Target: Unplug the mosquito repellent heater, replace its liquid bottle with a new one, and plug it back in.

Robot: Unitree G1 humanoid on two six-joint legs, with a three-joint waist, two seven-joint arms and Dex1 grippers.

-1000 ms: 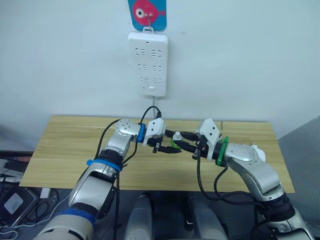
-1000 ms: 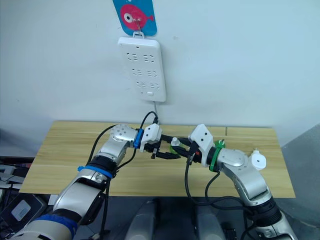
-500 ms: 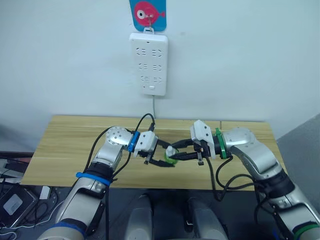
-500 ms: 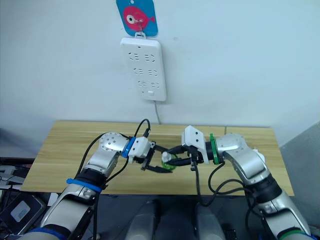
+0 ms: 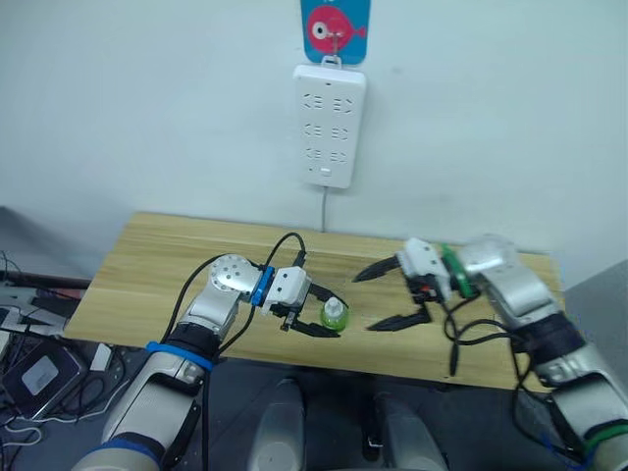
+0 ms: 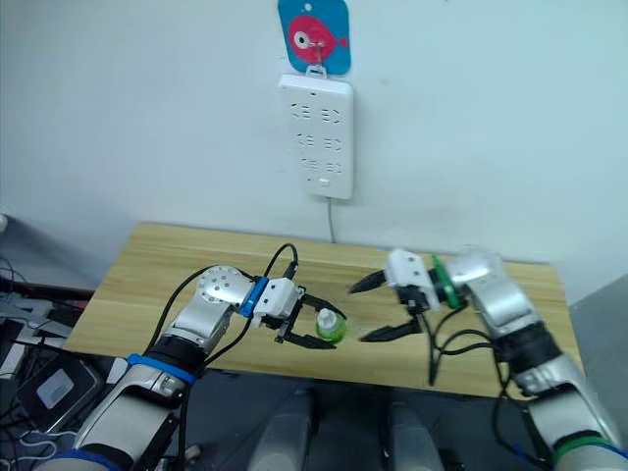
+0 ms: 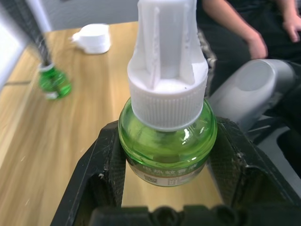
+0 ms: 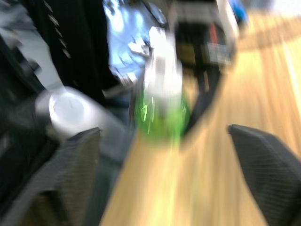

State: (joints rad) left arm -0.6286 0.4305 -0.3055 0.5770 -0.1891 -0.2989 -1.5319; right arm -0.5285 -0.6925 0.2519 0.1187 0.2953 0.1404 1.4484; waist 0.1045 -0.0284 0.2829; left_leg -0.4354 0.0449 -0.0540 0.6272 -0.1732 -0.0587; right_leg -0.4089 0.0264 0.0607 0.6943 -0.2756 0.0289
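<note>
Wooden table carrying a second green bottle and white heater

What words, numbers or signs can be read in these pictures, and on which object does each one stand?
Label on the green liquid bottle held in the left claw: a small square code and a row of characters, too small to read.
Blue card above the white power strip: a pink fish picture, no words.
Power strip: socket slots, no readable marking.
Second green bottle on the table: label blurred, not readable.

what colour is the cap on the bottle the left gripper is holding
White, a ribbed plastic cap on the green glass liquid bottle; clearest in the left wrist view.
</note>
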